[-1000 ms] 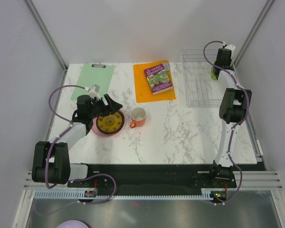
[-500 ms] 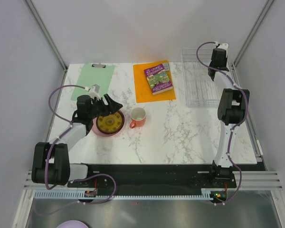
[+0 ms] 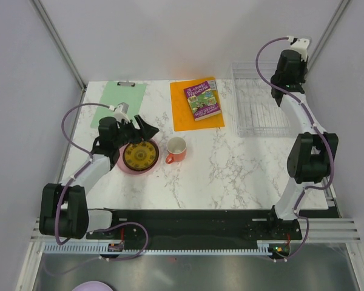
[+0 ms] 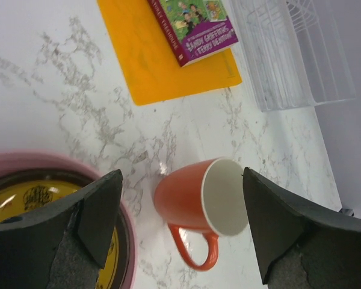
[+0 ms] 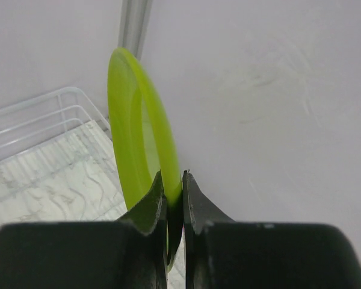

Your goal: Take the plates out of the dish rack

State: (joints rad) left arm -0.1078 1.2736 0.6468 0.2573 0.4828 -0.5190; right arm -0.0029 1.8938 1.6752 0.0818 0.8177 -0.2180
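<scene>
Step in hand: the unloading looks near its end. The plain lime green round plate (image 5: pixel 129 120) is out of the clear thin-barred dish rack (image 3: pixel 258 106) and in the air, and no other plate shows in the rack.
Next move: likely a carry leftward across the white marble table (image 3: pixel 230 170) to the stack. It calls for a firm hold on the thin rim, clearance over the rack's raised sides, and tipping the plate from on edge to flat.
Left fingers (image 4: pixel 99 208): spread wide and holding nothing. They hover just above the stack's right edge, with the orange mug with a white inside (image 4: pixel 198 198) standing upright in view between them.
Stacked plates: at the left of the table, the brown-and-yellow patterned plate (image 3: pixel 139 156) lies in the larger plain pink plate (image 3: pixel 122 165). A dark rim shows between them, but whether it is the dark red plate cannot be told.
Dish rack: far right of the table, well apart from the stack.
Right fingers (image 5: pixel 147 217): pressed nearly together, pinching the green plate's rim.
Green plate: upright on edge, high over the rack's far right corner and touching only the fingers.
</scene>
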